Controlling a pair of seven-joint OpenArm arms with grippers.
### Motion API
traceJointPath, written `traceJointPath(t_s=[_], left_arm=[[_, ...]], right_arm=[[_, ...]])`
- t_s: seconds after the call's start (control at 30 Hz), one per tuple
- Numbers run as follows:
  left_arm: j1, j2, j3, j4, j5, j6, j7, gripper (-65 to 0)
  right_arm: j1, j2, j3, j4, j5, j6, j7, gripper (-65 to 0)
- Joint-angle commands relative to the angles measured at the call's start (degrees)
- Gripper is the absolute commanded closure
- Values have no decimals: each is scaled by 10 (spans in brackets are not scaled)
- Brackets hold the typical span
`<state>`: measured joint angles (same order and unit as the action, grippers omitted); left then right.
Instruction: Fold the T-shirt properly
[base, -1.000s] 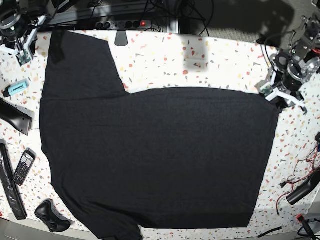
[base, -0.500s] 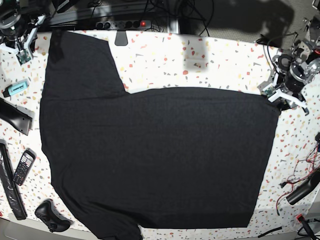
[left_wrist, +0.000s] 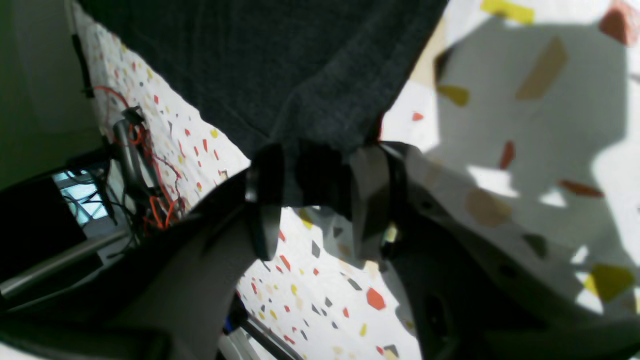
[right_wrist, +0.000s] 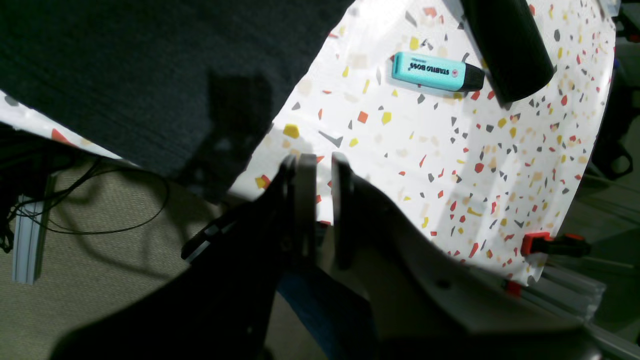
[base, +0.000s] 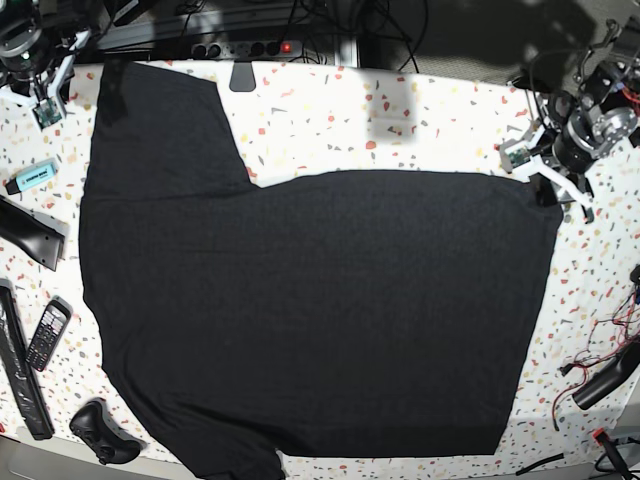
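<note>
Left wrist view: the left gripper (left_wrist: 317, 200) stands partly open, black T-shirt (left_wrist: 340, 90) between and beyond its fingers; whether gripped, I cannot tell. Right wrist view: the right gripper (right_wrist: 324, 165) is slightly parted, empty, the T-shirt beside it. Base view: the T-shirt lies between both grippers.

Two grippers are in view, a left one (base: 545, 178) and a right one (right_wrist: 324, 162). One T-shirt (base: 320, 310) lies between them and beyond. Nearest the right gripper is one highlighter (right_wrist: 430, 71), then one thick black cylinder (right_wrist: 510, 50); farther from it are one keypad handset (base: 48, 334) and one long black bar (base: 23, 365). One dark cylindrical tool (base: 607, 378) lies well apart from the left gripper.
</note>
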<state>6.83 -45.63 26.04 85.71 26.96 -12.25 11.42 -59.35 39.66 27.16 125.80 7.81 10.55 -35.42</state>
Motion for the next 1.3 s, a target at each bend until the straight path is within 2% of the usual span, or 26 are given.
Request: traceJointPath(t_s=[0.0,0.17,0.43,0.7,0.83,1.2,1.27], left_arm=[[-11,-11,-3,4,-8,1,-2,-222],[-41,-10,-1,-19,-20,1,-3,-222],[-52,-9,3,-39,-20,0,-11,-222],[-53,16,3,-39,-19,0,-25,-222],[-56,14,3,-39,-4,0,-25,-222],[-79,22,4,-55,-21,0,-25,-214],[-82,23,4,-60,-33,-2,-25,-152]], right_arm=[[-3,2,6,9,-3,-5,5,-56],[-4,-11,6,9,-3,-5,4,-56],[-3,-11,6,9,-3,-5,5,-56],[-3,-11,6,9,-3,-5,4,-56],[-3,-11,6,9,-3,-5,4,-56],[-3,-11,6,9,-3,-5,2,-56],[-4,-11,6,9,-3,-5,0,-56]])
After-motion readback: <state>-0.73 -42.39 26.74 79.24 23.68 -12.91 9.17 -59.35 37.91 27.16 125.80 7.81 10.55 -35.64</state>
